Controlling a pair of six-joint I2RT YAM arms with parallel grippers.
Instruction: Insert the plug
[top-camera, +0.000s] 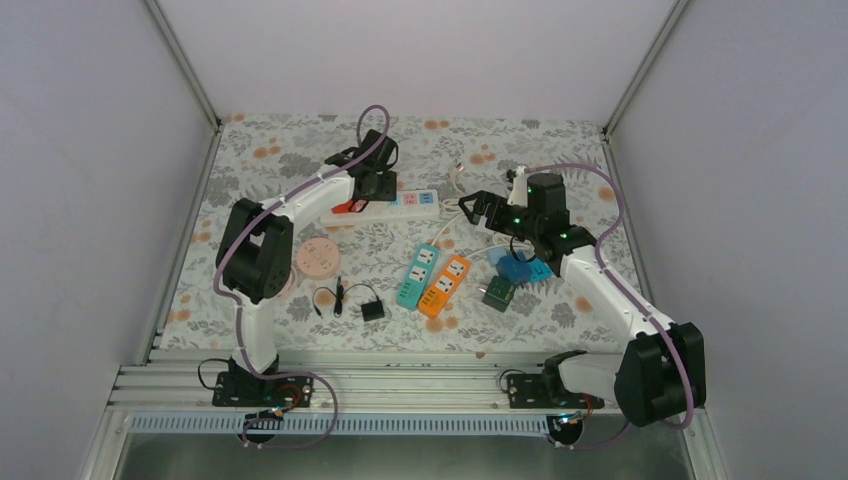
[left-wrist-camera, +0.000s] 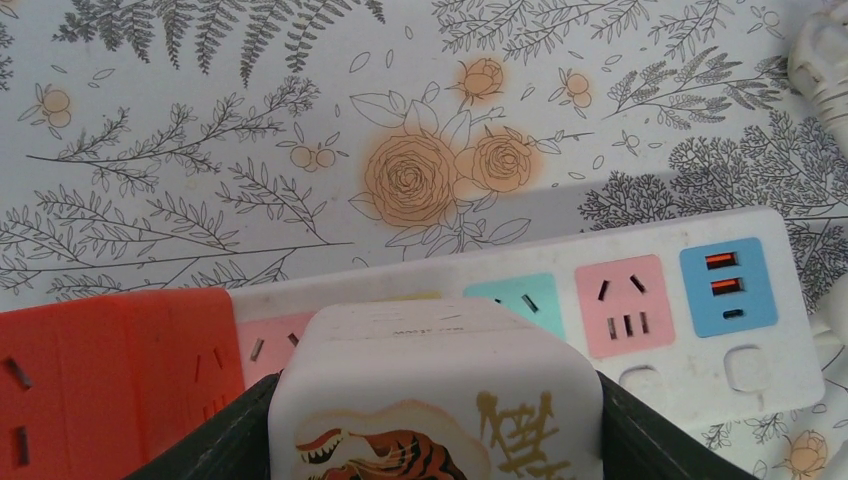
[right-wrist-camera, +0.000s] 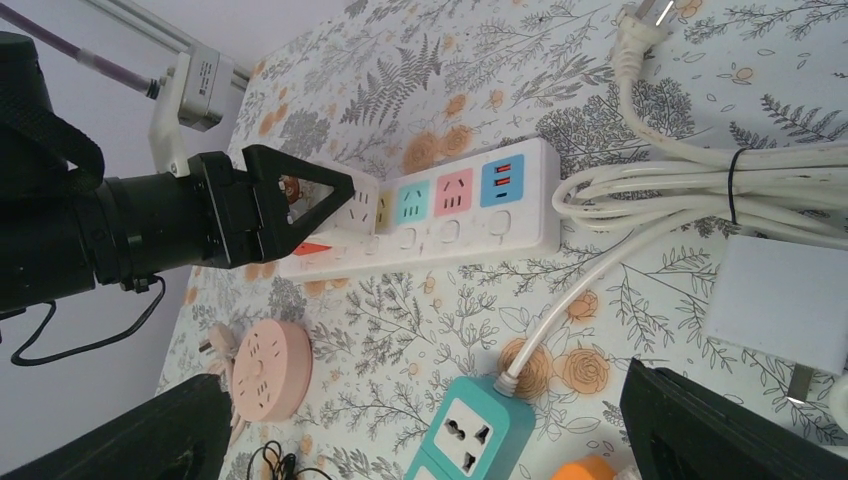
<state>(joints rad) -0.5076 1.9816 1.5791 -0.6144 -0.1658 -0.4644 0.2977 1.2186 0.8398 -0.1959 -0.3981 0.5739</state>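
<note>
A white plug (left-wrist-camera: 435, 390) with a tiger print is held in my left gripper (left-wrist-camera: 432, 445), whose dark fingers (left-wrist-camera: 205, 445) press its two sides. The plug's front end covers the yellow socket of the white power strip (left-wrist-camera: 790, 360), between a pink and a teal socket. Its prongs are hidden. A red adapter block (left-wrist-camera: 110, 370) sits at the strip's left end. From above, the left gripper (top-camera: 372, 185) is over the strip (top-camera: 405, 205). My right gripper (top-camera: 478, 205) hangs open to the right of the strip, with nothing between its fingers (right-wrist-camera: 700, 420).
A teal strip (top-camera: 418, 275) and an orange strip (top-camera: 445, 285) lie mid-table. A pink round socket (top-camera: 318, 258), a black charger (top-camera: 372, 310), a green cube (top-camera: 497, 293) and a blue item (top-camera: 520, 270) lie nearby. A coiled white cable (right-wrist-camera: 700, 190) and a white adapter (right-wrist-camera: 780, 300) lie right of the strip.
</note>
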